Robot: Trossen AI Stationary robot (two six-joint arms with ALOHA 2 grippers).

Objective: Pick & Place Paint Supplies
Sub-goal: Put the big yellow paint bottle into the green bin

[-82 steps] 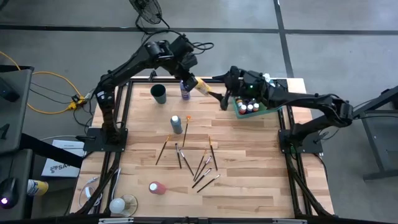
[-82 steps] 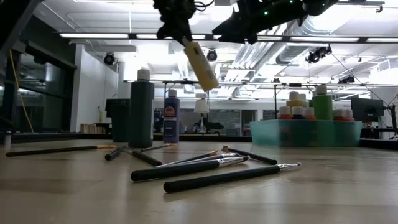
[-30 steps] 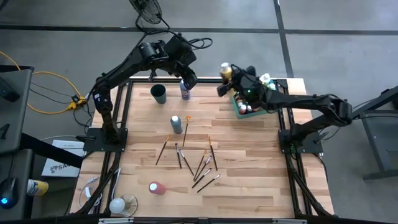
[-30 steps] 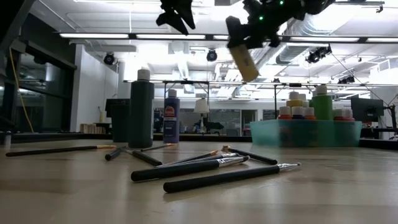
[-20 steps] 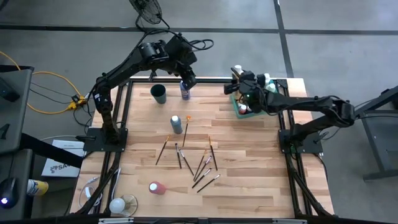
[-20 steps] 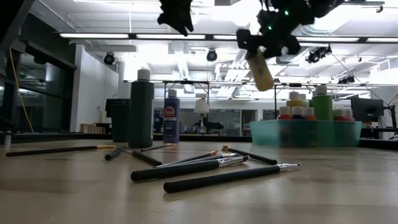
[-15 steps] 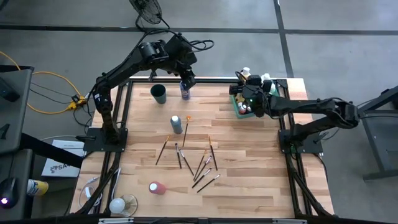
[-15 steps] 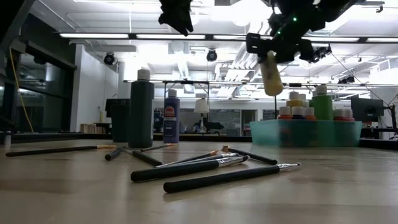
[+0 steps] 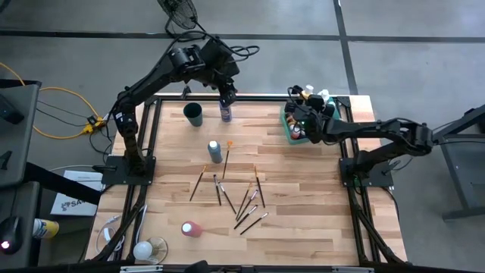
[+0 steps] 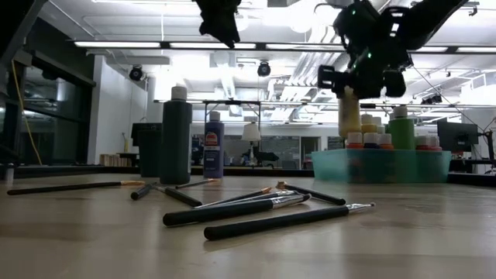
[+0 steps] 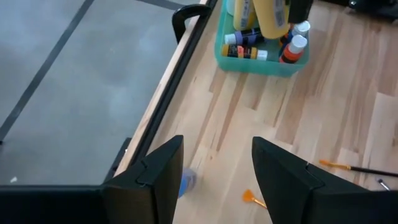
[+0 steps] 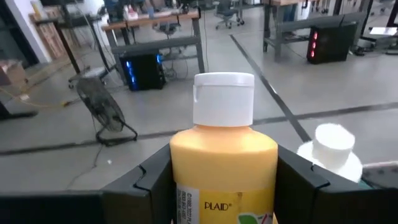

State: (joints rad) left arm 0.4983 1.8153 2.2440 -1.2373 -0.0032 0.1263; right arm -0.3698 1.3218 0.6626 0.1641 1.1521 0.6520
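Note:
My right gripper (image 9: 302, 108) is shut on a yellow paint bottle (image 10: 349, 111) with a white cap (image 12: 224, 98). It holds the bottle upright over the translucent green tray (image 9: 289, 135) at the table's far right. Several bottles (image 10: 384, 139) stand in the tray. My left gripper (image 11: 211, 169) hangs open, high above a purple bottle (image 9: 225, 112) near the far edge. A dark green bottle (image 10: 177, 136) stands mid-table. Several brushes (image 9: 236, 196) lie flat in the middle, and pink (image 9: 191, 228) and white (image 9: 144, 249) bottles lie near the near-left corner. My right gripper pinches the yellow bottle's body (image 12: 224, 168) just below its shoulder, one finger (image 12: 155, 180) on each side. The fingers come roughly level from the table's near side. The bottle stands upright, lifted, its lower end (image 10: 349, 133) about level with the caps of the tray's bottles.
A dark round cup (image 9: 194, 114) stands left of the purple bottle. An orange-tipped brush (image 11: 252, 198) lies nearer than it. Black frame rails (image 9: 154, 144) run along the table's left and right edges. Bare wood (image 9: 318, 220) lies at the near right.
My right gripper has carried the yellow bottle toward the table's right, from beside the tray to above it. It has turned the bottle from tilted to upright and lowered it toward the tray's bottles. My left gripper has stayed high over the purple bottle.

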